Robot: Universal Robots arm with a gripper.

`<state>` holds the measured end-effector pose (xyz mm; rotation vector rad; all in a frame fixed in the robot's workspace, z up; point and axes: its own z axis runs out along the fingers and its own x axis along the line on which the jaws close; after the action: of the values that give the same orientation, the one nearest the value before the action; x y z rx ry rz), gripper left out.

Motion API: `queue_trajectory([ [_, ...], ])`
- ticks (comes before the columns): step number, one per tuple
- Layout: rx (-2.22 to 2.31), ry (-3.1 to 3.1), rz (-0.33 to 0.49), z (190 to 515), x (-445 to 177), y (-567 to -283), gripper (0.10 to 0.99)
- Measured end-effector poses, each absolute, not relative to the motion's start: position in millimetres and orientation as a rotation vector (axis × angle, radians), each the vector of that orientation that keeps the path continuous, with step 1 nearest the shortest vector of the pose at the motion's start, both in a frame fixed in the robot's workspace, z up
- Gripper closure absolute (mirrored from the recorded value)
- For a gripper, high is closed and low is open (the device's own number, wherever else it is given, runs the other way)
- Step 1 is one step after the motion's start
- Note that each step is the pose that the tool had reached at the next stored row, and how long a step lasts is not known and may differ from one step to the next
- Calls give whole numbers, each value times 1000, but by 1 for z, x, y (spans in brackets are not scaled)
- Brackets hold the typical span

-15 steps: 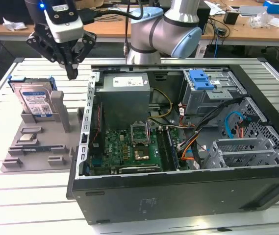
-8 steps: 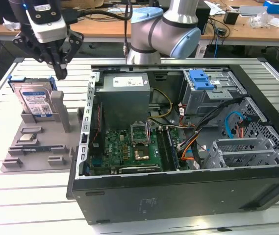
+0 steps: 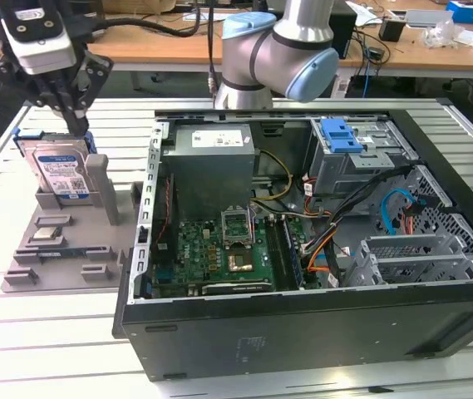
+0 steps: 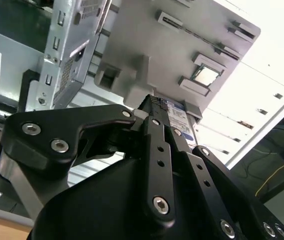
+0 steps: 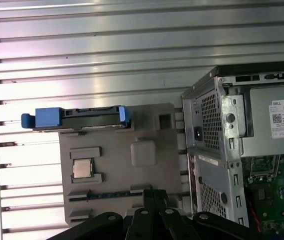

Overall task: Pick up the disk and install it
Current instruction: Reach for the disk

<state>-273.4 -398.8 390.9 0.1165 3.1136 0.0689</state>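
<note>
In the exterior view the gripper (image 3: 79,125), jaws closed and empty, hung just above the disk (image 3: 57,170), which stood on edge in the grey fixture tray (image 3: 61,266). In the second wrist view the fingers (image 4: 154,145) pointed at its top edge. In the first wrist view its blue carrier (image 5: 47,117) showed. The disk looked rigid, weighty and shock-sensitive, and was probably best pinched across its flat faces.
</note>
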Motion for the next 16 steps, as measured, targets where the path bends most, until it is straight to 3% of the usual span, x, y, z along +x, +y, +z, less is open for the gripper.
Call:
queue_trajectory([
  [16,116,3114,67,384,-336,-394,980],
])
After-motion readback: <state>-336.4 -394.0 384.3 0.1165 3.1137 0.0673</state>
